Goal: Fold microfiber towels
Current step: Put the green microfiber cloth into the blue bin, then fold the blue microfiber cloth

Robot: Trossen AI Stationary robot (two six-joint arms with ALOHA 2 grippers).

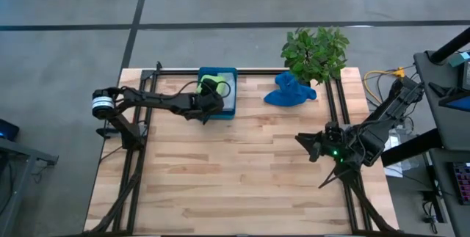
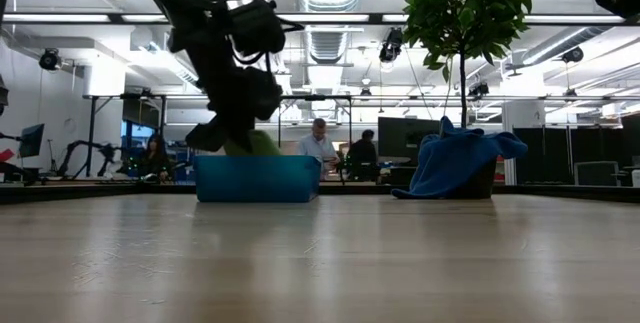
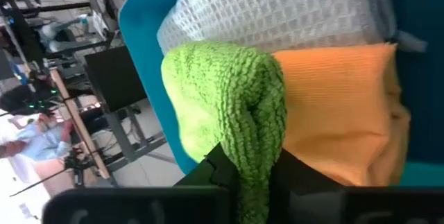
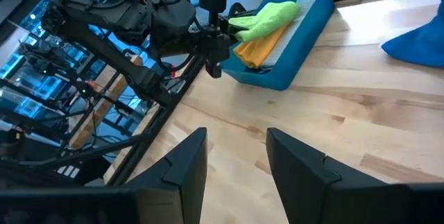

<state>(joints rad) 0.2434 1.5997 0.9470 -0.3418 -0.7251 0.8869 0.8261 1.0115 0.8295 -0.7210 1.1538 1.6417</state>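
A teal tray stands at the table's far middle. In it lie a grey towel and an orange towel, the grey one on the right. The lime green towel lies bunched on top of them, and my left gripper, reaching in from the table's left, is shut on it. A blue towel sits crumpled on the table by the plant. My right gripper hovers open over the table's right side with nothing between its fingers. My left gripper pinches a bunched fold of the lime green towel between its two fingers. The fingers slant down from the table's left into the tray. The rest of the towel lies bunched on the orange and grey towels, not taut.
A potted plant stands at the far right, just behind the blue towel. Black frame rails run along the table's left, right and far sides. Bare wood fills the middle and near part.
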